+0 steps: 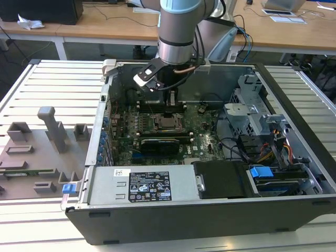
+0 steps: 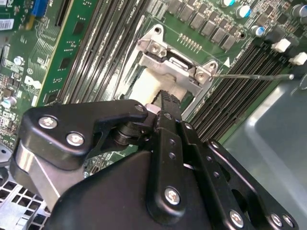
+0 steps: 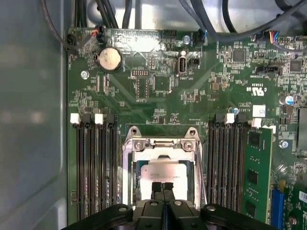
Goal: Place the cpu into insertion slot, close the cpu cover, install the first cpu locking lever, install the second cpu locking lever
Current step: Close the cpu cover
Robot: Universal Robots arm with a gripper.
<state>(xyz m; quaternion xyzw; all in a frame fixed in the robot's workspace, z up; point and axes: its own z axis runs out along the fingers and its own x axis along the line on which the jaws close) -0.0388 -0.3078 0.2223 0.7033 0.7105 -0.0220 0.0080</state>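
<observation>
The cpu lies flat in the insertion slot. Its silver top shows through the window of the cpu cover, which frames it. The gripper hangs right over the cpu's edge, fingers pressed together with nothing between them. Black memory slots flank the insertion slot on both sides, and a thin metal lever reaches from the cover's corner across one row. Near the slot sit a coin battery and dark cables. A white printed label lies on the grey housing, well apart from the slot.

Dull grey metal cpu, shiny bare-metal cpu cover.
</observation>
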